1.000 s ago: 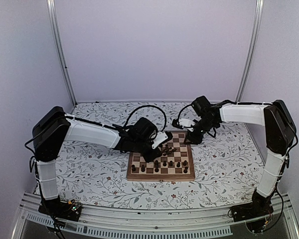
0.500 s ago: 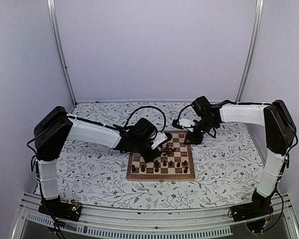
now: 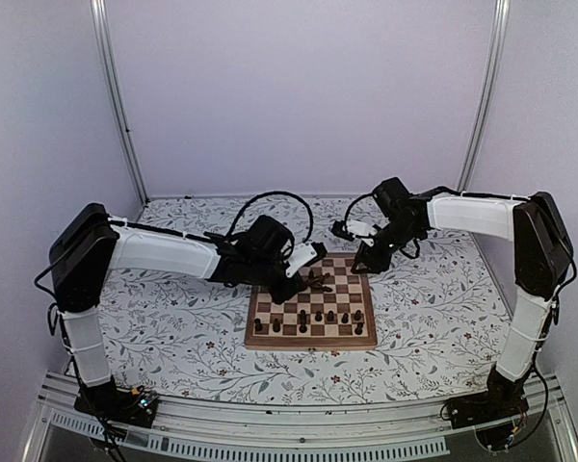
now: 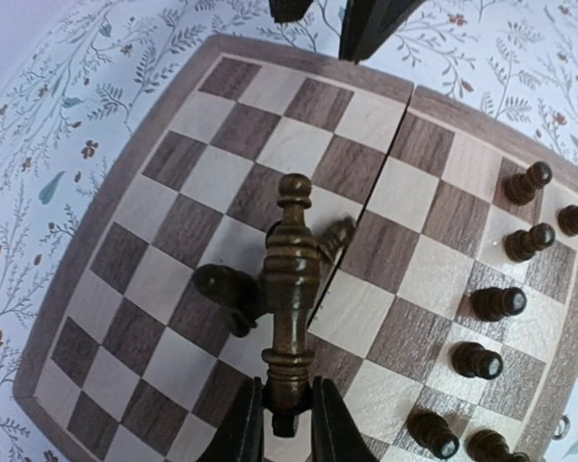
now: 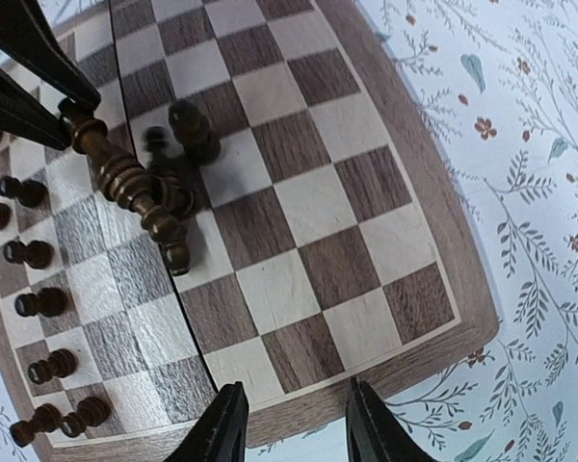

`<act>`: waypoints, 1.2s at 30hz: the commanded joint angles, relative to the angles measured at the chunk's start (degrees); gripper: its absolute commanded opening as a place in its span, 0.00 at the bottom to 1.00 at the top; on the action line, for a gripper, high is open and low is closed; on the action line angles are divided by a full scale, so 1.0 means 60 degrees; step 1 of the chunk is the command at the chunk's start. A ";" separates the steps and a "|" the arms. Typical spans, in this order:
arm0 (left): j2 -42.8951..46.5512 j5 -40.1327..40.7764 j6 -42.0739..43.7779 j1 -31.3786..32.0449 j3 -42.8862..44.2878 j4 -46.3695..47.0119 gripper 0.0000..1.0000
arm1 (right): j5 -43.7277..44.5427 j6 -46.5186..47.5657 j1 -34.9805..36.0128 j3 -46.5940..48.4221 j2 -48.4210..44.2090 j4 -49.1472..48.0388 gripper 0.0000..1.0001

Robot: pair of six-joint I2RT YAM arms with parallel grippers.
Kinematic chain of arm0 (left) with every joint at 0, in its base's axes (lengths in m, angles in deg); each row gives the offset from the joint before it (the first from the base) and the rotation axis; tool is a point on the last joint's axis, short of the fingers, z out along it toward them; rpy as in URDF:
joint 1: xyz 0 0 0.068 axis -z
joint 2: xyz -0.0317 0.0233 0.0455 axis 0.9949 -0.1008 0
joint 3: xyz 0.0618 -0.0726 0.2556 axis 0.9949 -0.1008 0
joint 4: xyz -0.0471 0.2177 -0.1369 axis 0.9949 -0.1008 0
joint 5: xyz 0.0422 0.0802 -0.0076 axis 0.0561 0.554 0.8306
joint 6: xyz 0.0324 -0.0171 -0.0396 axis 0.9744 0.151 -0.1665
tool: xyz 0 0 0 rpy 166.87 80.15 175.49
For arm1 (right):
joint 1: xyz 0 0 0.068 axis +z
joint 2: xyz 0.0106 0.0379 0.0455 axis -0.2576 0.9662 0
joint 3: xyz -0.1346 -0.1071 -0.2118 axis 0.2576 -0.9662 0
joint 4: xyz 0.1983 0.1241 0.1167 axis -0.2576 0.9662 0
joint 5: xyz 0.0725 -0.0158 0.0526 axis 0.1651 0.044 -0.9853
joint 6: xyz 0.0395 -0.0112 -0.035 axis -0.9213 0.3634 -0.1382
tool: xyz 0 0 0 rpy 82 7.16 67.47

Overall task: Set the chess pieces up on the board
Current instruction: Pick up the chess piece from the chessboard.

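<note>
We can read no text, label, brand, number or sign in any of the views.

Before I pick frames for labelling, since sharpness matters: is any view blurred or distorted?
Left wrist: the tall dark turned chess piece is sharp, but the lens bows the square wooden chessboard. Right wrist: small dark chessmen mid-board are smeared. Top: evenly lit, no glare.
</note>
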State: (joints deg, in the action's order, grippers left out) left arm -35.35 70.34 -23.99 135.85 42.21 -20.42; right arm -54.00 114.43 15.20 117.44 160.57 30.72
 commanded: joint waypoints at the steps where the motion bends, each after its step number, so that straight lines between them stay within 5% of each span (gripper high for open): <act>1: 0.0742 -0.0490 -0.0054 -0.0374 -0.0099 0.0439 0.07 | -0.1591 -0.0170 -0.0071 0.0909 0.0075 0.0574 0.40; 22: 0.1091 -0.1862 -0.0730 -0.0696 -0.0188 0.0785 0.06 | -0.4981 0.0012 -0.0071 0.2136 0.1246 0.1781 0.47; 36: 0.1105 -0.2418 -0.0926 -0.0695 -0.0188 0.0840 0.06 | -0.4761 -0.0358 -0.0081 0.2458 0.1525 0.1634 0.45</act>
State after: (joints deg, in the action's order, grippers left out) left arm -30.89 57.55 -29.00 132.31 41.51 -16.80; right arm -82.85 113.34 15.00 130.49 168.70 40.66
